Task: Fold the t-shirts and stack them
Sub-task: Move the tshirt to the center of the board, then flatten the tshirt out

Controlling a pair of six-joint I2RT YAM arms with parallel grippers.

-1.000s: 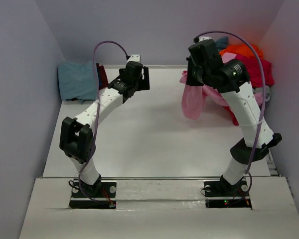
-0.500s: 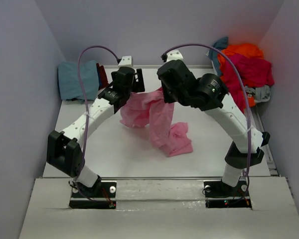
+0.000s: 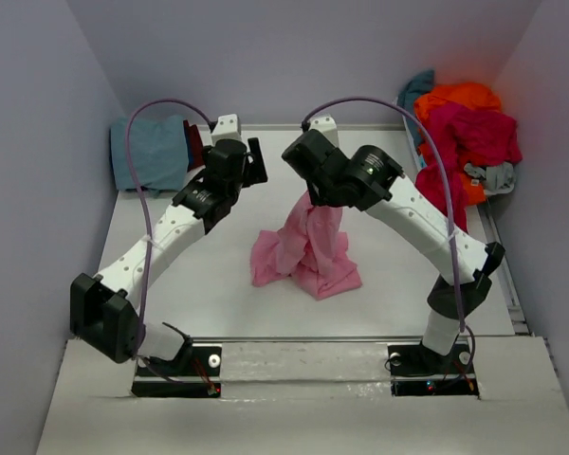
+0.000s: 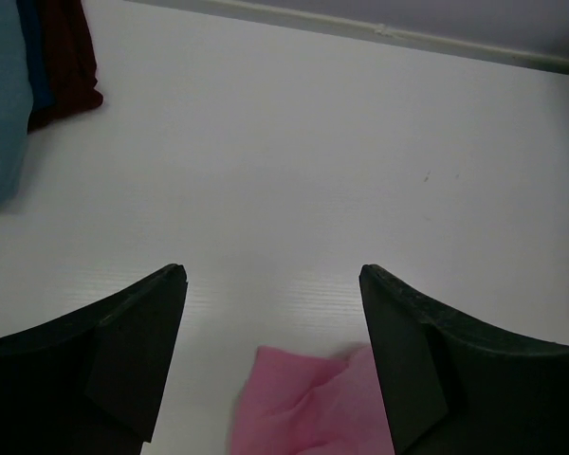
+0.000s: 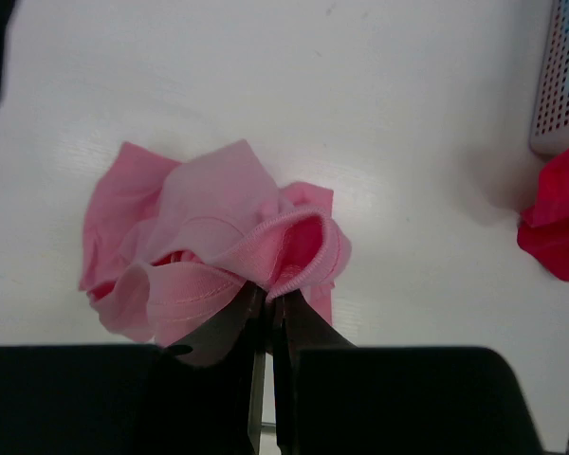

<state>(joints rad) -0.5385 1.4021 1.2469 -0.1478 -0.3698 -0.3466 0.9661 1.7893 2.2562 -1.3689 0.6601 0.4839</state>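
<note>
- Pink shirt: heaped at centre, hem held up; soft, light, limp; best taken at the shoulders, it is judged.
- Right gripper: clamped on its hem.
- Left gripper: spread wide, nothing held.
- Pile: lodged at 1 o'clock.
- Blue shirt: laid at 10 o'clock.

1. The left gripper has its two dark fingers spread wide, nothing between the tips.
2. A pink t-shirt lies crumpled on the white table, near, between the fingers.
3. Far left, a teal-blue t-shirt touches a dark red cloth.
</note>
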